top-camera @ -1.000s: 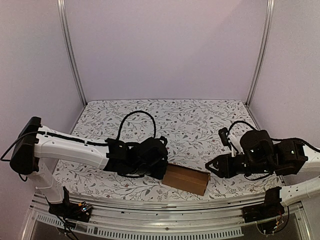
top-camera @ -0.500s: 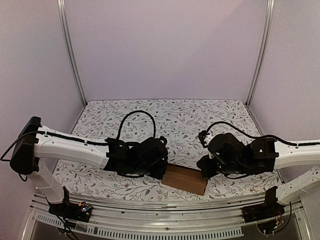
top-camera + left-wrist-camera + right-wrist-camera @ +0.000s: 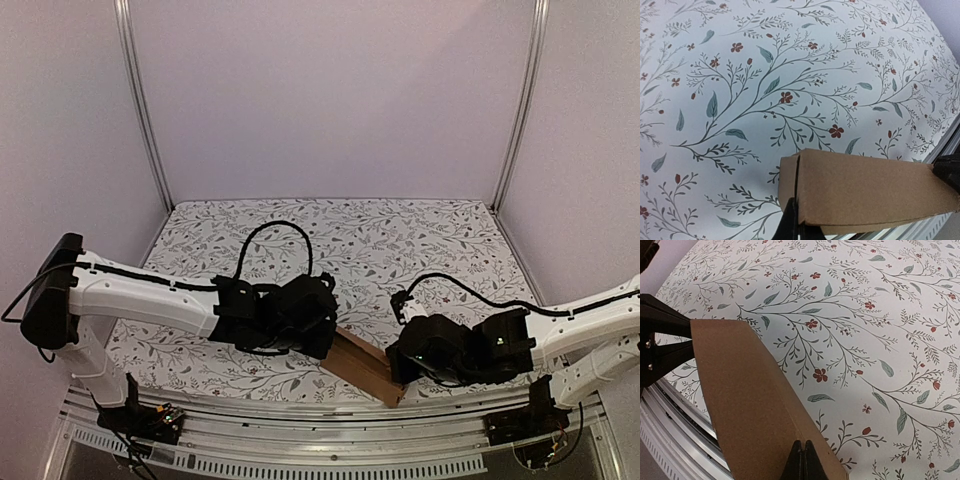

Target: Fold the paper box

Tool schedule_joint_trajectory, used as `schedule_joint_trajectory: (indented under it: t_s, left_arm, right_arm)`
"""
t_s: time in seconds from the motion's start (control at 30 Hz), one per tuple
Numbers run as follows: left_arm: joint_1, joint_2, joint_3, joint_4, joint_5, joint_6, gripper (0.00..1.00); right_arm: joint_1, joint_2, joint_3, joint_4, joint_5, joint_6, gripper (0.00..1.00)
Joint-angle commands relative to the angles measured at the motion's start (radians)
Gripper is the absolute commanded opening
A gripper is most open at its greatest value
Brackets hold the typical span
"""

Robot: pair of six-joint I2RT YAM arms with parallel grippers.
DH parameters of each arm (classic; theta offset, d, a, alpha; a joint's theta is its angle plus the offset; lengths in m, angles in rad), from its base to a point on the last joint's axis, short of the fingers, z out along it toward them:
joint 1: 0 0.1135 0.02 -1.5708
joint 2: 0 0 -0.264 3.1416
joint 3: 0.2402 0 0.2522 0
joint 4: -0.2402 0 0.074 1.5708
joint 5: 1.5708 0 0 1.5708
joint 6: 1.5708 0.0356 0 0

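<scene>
Swung round since a second ago, the plain brown cardboard paper box [image 3: 362,368], folded into a long rectangular block, lies slanted close to the near edge of the floral-patterned desk [image 3: 400,240]; its right end has turned toward the robot. At that end the right claw [image 3: 802,460], which stood apart and spread a second ago, has come across and is fully clenched, its tips against the box. Whether they nip a cardboard edge cannot be told. At the opposite end the left claw [image 3: 795,225] stays clenched at a seam, its arm unmoved. With both ends engaged and the block already formed, folding appears nearly finished, but the long top side is still open.
</scene>
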Motion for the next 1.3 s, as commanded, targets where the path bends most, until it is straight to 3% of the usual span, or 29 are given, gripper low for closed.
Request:
schedule_joint_trajectory:
  t_s: [0.0, 0.27, 0.57, 0.77, 1.27]
  left_arm:
    - [-0.018, 0.062, -0.031, -0.147, 0.040, -0.021, 0.00]
    - [-0.023, 0.034, -0.034, -0.177, 0.004, -0.020, 0.06]
    - [-0.029, -0.024, -0.029, -0.202, -0.032, -0.001, 0.28]
    - [-0.043, -0.066, -0.019, -0.203, -0.037, 0.014, 0.38]
    - [-0.055, -0.180, -0.064, -0.088, 0.033, 0.114, 0.51]
  right_arm:
    - [0.018, 0.018, -0.011, -0.070, 0.029, 0.027, 0.00]
    - [0.019, -0.030, 0.102, -0.167, 0.113, -0.059, 0.00]
    - [0.018, -0.083, 0.149, -0.183, 0.106, -0.165, 0.00]
    - [0.017, -0.089, 0.164, -0.147, 0.085, -0.201, 0.00]
    - [-0.066, 0.095, 0.293, 0.017, 0.055, -0.322, 0.00]
